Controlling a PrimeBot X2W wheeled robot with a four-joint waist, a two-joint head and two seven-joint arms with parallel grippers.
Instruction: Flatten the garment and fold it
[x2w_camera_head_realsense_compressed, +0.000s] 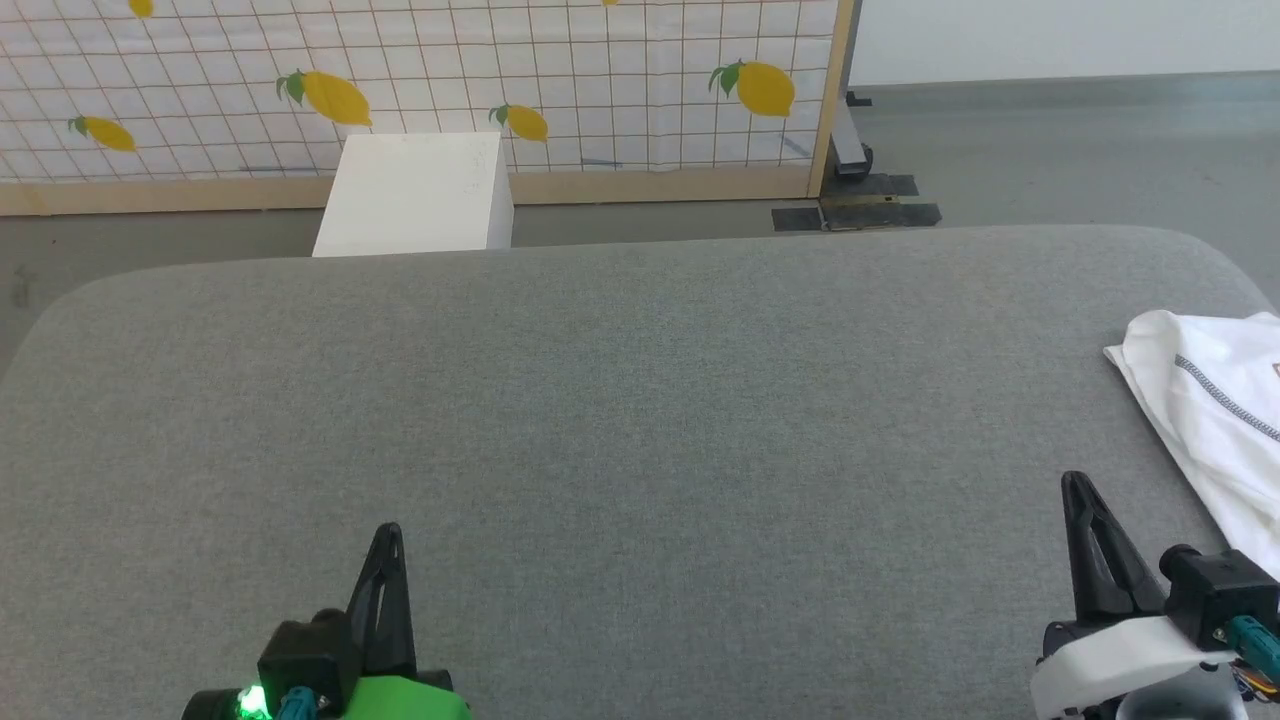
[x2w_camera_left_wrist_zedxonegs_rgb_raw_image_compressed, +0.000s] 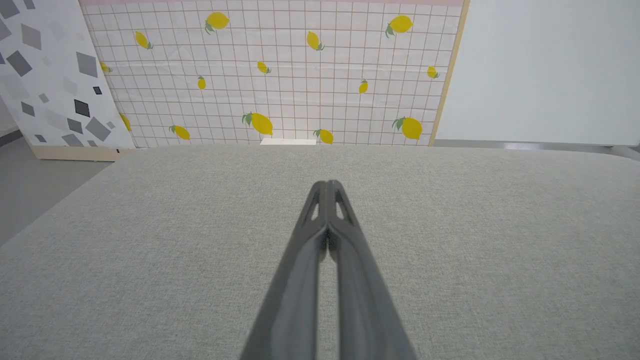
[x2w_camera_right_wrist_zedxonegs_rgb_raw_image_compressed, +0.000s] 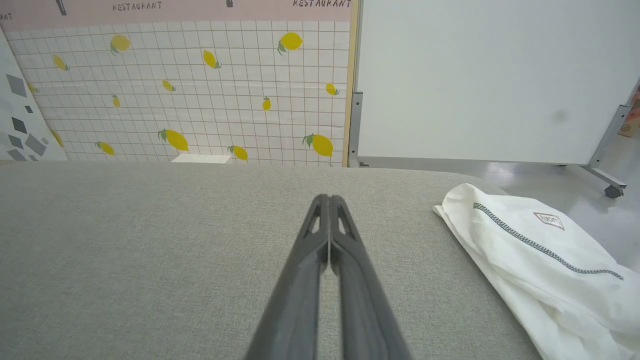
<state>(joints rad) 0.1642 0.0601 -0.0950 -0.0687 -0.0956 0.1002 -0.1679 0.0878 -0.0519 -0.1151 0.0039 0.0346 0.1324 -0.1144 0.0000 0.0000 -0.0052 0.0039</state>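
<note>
**mo_22:** ok so what's the setup look like?

**tinker_dad:** Mostly one big grey fabric-topped table (x2w_camera_head_realsense_compressed: 600, 400) with rounded corners. Behind its far edge there's a screen (x2w_camera_head_realsense_compressed: 600, 90) printed with a grid and yellow lemons, with a wooden frame along the bottom and the right side.

**mo_22:** and where's the garment?

**tinker_dad:** The garment (x2w_camera_head_realsense_compressed: 1215, 420) is way over at the right edge of the table, white and wrinkled, lying in a loose heap and partly cut off by the picture edge. A grey-and-white stitched line (x2w_camera_head_realsense_compressed: 1225, 397) runs across it, and the right wrist view shows a small label (x2w_camera_right_wrist_zedxonegs_rgb_raw_image_compressed: 549, 220) just beside that line. There's also a white box (x2w_camera_head_realsense_compressed: 415, 195) past the table's far edge, left of centre, up against the screen.

**mo_22:** claws doing anything?

**tinker_dad:** Nah. The left claw (x2w_camera_head_realsense_compressed: 390, 532) sits at the near edge, left of centre, over bare table. Its fingers are pressed together with nothing between them. The right claw (x2w_camera_head_realsense_compressed: 1073, 484) is at the near right, pinched tight and empty too. It's near the garment, just to its left, but not touching it.
</note>
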